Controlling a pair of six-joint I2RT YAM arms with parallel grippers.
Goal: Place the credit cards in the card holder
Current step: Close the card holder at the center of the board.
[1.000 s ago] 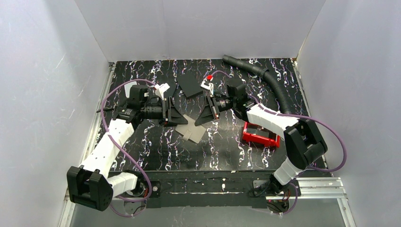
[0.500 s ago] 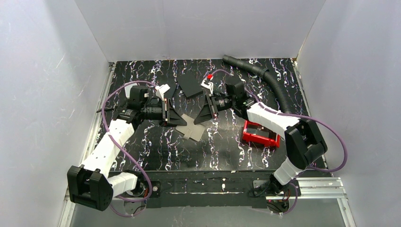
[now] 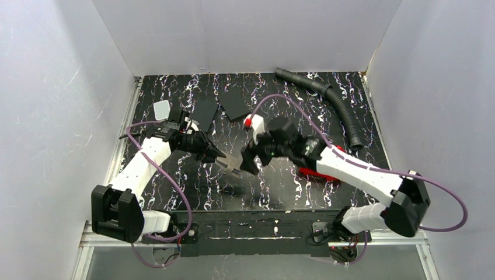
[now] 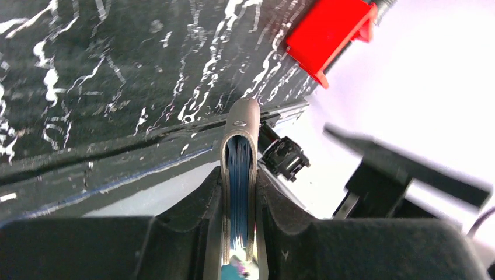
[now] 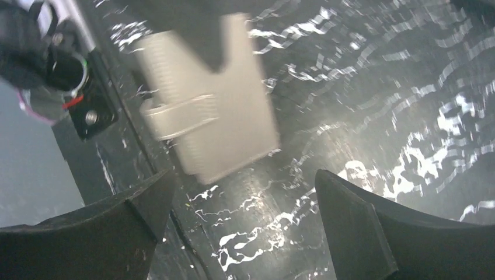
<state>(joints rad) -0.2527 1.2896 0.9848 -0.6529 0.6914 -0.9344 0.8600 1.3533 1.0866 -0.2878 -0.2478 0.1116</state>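
From above: spotted taupe card holder held over the bench's middle, toward the near edge, clenched in left gripper; right gripper just beside, released. Left wrist: saw it edge-on, folded, soft matte shell, bluish layers inside. Right wrist: saw pale flat rectangle, strap tab, blurred; jaws spread wide. Judged steadying-the-holder step; next called for opening the fold. Couldn't make out credit cards.

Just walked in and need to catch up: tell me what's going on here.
The left gripper is shut on the wallet, holding it folded and edge-on, well above the table. The right gripper stands open right beside it, holding nothing. I can't make out a card in either gripper, so none is going in at this moment.
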